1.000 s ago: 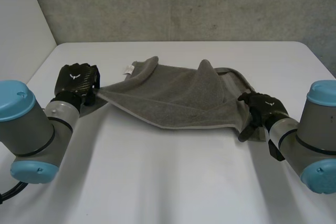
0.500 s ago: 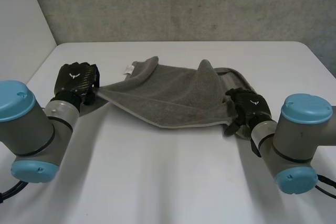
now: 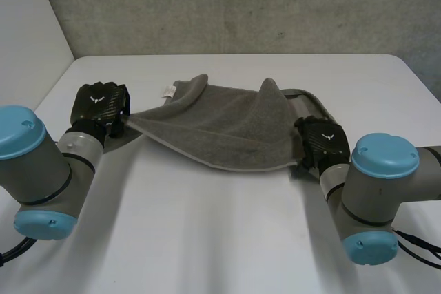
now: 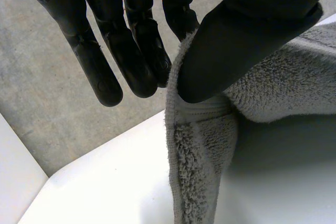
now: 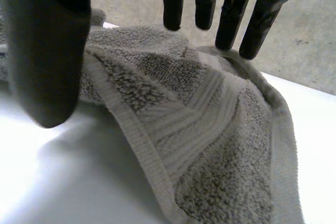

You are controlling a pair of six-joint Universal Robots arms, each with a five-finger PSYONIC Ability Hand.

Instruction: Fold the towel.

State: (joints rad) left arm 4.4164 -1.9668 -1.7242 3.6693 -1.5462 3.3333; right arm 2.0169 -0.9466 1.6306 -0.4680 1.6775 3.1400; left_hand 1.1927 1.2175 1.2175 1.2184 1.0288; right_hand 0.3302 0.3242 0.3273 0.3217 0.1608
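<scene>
A grey towel (image 3: 220, 118) lies rumpled on the white table (image 3: 207, 232) between my two hands. My left hand (image 3: 102, 105) is at the towel's left corner. In the left wrist view its thumb (image 4: 236, 30) presses the towel's hem (image 4: 197, 129) against the straight fingers (image 4: 131, 51). My right hand (image 3: 322, 144) sits on the towel's near right corner. In the right wrist view the towel (image 5: 210, 145) passes between its thumb (image 5: 47, 51) and straight fingers (image 5: 231, 14), and the hem stands off the table.
A small white label (image 3: 168, 90) shows at the towel's far left edge. A grey wall runs behind the table's far edge. Bare table lies in front of the towel, between the arms.
My right arm has swung inward and its hand has moved left at the towel's right corner. The left hand has stayed put.
</scene>
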